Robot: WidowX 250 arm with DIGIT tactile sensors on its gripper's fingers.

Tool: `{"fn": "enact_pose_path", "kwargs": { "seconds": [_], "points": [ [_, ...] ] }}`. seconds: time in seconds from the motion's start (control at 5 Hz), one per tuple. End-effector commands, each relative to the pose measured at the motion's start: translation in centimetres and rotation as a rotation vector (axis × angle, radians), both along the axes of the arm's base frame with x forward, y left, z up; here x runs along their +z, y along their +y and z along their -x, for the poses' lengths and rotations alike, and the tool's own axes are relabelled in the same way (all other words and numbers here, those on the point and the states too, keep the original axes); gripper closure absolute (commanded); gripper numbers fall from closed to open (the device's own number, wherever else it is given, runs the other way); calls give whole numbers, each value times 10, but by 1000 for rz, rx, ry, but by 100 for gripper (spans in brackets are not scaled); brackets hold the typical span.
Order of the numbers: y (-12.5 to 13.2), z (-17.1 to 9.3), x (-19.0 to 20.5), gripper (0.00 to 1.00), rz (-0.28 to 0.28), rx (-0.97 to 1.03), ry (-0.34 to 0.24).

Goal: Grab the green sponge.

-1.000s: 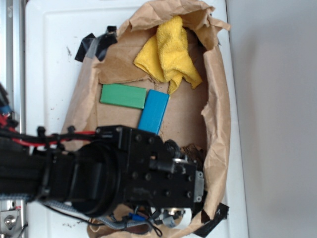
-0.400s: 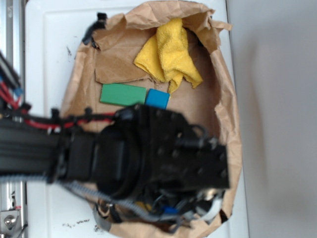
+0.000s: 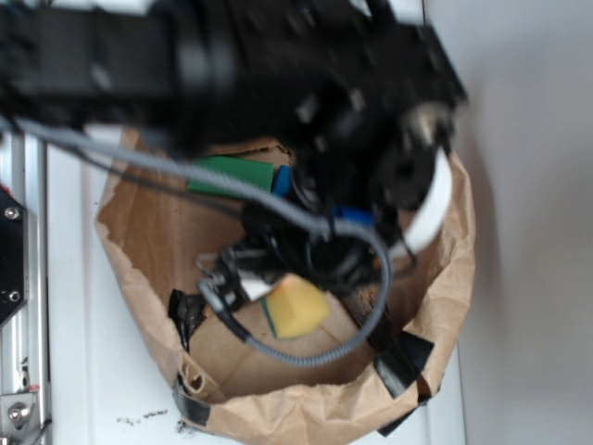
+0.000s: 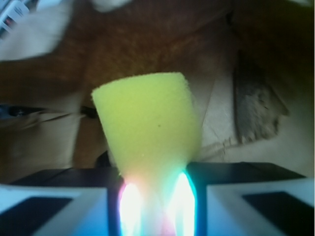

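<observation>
The green sponge [image 3: 296, 309] is a small yellow foam block with a thin dark green layer on its left edge. It hangs over the brown paper near the picture's lower middle. My gripper [image 3: 276, 295] is shut on it, under the blurred black arm that fills the top of the exterior view. In the wrist view the sponge [image 4: 147, 123] fills the centre, squeezed narrow where my gripper [image 4: 153, 196] pinches it between two fingers [image 4: 74, 196]. The dark green face does not show in that view.
Crumpled brown paper [image 3: 148, 241] forms a raised wall round the work area on the white table [image 3: 93, 408]. A flat green block [image 3: 232, 173] and a blue block [image 3: 283, 180] lie partly under the arm. Black tape [image 3: 404, 358] holds the paper's edges.
The arm has swung from the lower part of the picture to the top and looks closer to the camera. The sponge, hidden before, now shows in the gripper. The yellow cloth is now covered.
</observation>
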State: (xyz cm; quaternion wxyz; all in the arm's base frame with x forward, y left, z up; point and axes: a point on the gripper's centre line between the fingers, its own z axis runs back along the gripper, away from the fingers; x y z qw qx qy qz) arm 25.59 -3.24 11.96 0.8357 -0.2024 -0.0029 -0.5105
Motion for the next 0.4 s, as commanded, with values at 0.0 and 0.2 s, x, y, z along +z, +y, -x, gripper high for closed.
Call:
{"fn": "enact_pose_path", "kwargs": {
  "seconds": [0.0, 0.2],
  "points": [
    [46, 11, 44, 100, 178, 243, 23],
    [44, 11, 42, 100, 177, 217, 26]
  ]
}}
